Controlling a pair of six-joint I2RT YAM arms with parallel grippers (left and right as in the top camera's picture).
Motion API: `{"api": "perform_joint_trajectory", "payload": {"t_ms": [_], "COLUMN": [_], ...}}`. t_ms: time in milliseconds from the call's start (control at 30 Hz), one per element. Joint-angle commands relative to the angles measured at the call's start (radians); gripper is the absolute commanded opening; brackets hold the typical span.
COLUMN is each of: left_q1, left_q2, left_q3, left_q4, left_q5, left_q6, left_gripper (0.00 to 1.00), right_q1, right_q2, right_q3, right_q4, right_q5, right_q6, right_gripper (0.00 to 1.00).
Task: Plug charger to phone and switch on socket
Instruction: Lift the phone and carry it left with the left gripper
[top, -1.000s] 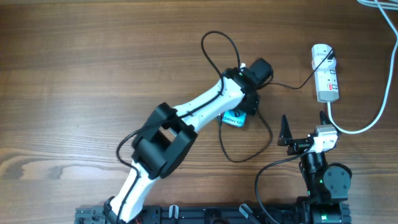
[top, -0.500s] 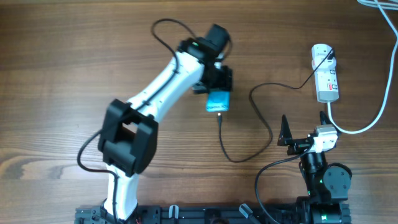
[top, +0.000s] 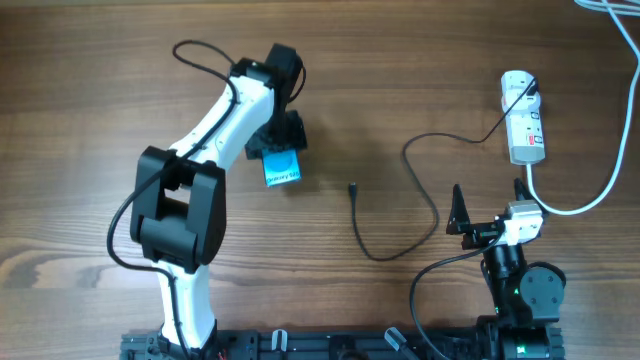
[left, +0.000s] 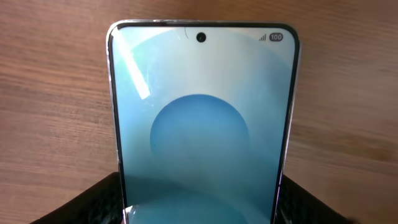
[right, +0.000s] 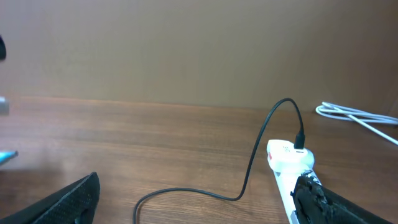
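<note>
1. The left gripper clamps a Galaxy phone by its long edges. The wrist view shows a black finger pressed against each side of the handset, screen up. Whether the phone rests on the wooden table or hangs just above it cannot be told.
2. The charger lies in a loose loop at mid-table. Its connector tip is bare on the wood, well apart from the phone and to its right.
3. The cable's black plug already sits in the white socket at the far right, beside its thick white cord.
4. The right gripper waits near the table's front edge with its fingers spread wide and nothing between them.
5. By these pictures, the step in hand is positioning the phone, with nothing yet plugged into it.
6. The next move likely calls for steadying the handset with its port facing the connector. The free arm would then pinch the tip and guide it in before the strip's switch is pressed.
</note>
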Motion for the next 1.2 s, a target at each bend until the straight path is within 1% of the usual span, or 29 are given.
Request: {"api": "perform_joint_trajectory", "payload": {"t_ms": [0, 133, 200, 300, 367, 433, 700, 767, 833, 867, 900, 933, 967, 1033, 1067, 1167], "left_q1": [0.003, 0.003, 0.003, 0.003, 0.003, 0.003, 0.000, -0.011, -0.021, -0.027, -0.030, -0.033, -0.033, -0.027, -0.024, -0.023], "left_q2": [-0.033, -0.033, -0.033, -0.033, -0.033, -0.033, -0.033, -0.033, -0.033, -0.033, -0.033, -0.033, -0.033, -0.033, -0.033, -0.033], "left_q3": [-0.098, -0.163, -0.190, -0.208, -0.208, -0.208, -0.208, -0.208, -0.208, -0.208, -0.208, -0.208, -0.208, -0.208, -0.208, -0.208], "left_q4": [0.078, 0.157, 0.197, 0.220, 0.208, 0.187, 0.149, 0.149, 0.149, 0.151, 0.154, 0.163, 0.169, 0.193, 0.204, 0.225], "left_q5": [-0.039, -0.039, -0.039, -0.038, -0.031, -0.023, -0.020, 0.002, 0.010, 0.010, 0.010, 0.010, 0.008, 0.001, 0.003, -0.002], "left_q6": [-0.009, -0.009, -0.005, -0.005, -0.005, -0.005, -0.005, -0.001, -0.001, -0.001, -0.002, -0.002, -0.001, 0.003, 0.025, 0.052], "left_gripper": [0.71, 0.71, 0.74, 0.84, 0.96, 1.00, 1.00, 0.96, 0.86, 0.83, 0.83, 0.84, 0.90, 0.97, 1.00, 1.00], "right_q1": [-0.004, -0.004, -0.004, -0.004, -0.004, -0.004, -0.004, -0.004, -0.004, -0.004, -0.004, -0.004, -0.004, -0.004, -0.004, -0.004], "right_q2": [-0.009, -0.009, -0.009, -0.009, -0.009, -0.009, -0.006, -0.006, -0.006, -0.006, -0.006, -0.006, -0.006, -0.006, -0.006, -0.006], "right_q3": [-0.001, -0.001, -0.001, -0.001, -0.001, -0.001, -0.001, -0.001, -0.001, -0.001, -0.001, -0.001, -0.001, -0.001, -0.001, -0.001], "right_q4": [0.003, 0.003, 0.003, 0.003, 0.003, 0.003, 0.003, 0.003, 0.003, 0.003, 0.003, 0.003, 0.003, 0.003, 0.003, 0.003], "right_q5": [0.013, 0.013, 0.013, 0.013, 0.013, 0.013, 0.013, 0.013, 0.013, 0.013, 0.013, 0.013, 0.013, 0.013, 0.013, 0.013], "right_q6": [-0.002, -0.002, -0.002, -0.002, -0.002, -0.002, -0.003, -0.002, -0.002, -0.002, -0.002, -0.002, -0.003, -0.002, -0.002, -0.002], "right_gripper": [1.00, 1.00, 1.00, 1.00, 1.00, 1.00, 1.00, 1.00, 1.00, 1.00, 1.00, 1.00, 1.00, 1.00, 1.00, 1.00]}}
